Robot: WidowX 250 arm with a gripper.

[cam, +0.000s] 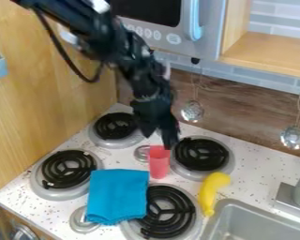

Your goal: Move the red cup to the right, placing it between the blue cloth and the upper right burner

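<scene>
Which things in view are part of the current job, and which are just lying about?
In play:
- gripper, right at the cup's rim
- red cup, upright among the burners

Lying about:
- blue cloth
- curved yellow object, near the sink

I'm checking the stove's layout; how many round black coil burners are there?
4: the far-left burner, the near-left burner, the far-right burner beside the red plastic cup, and the near-right burner, partly under the blue cloth.

cup [159, 163] | pinkish-red, tapered | ~upright (base contact unclear) | nr blue cloth [118, 194], L of rear-R burner [202, 154]
</scene>
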